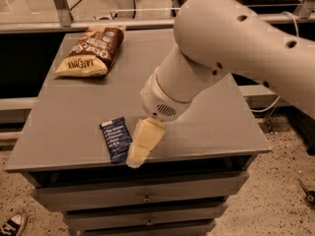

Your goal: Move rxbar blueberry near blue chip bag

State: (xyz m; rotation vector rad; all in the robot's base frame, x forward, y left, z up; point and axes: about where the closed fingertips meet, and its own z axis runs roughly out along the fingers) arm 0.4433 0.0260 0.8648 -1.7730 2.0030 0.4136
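Cream pincer (pixel 134 160) beside rxbar blueberry (pixel 116 139) (arm (pixel 221 48) blocks right).

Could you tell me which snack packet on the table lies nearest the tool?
The rxbar blueberry, the small dark blue bar near the front edge, just beside the tool; the brown chip bag lies at the back left.

The brown chip bag (pixel 91 50), well apart from the jaws of the gripper (pixel 137 156) at the table's far side, shows large dark letters on its pale band, seemingly "LATE JULY". The rxbar blueberry (pixel 116 138), just beside the jaws, bears pale text lines too small to read.
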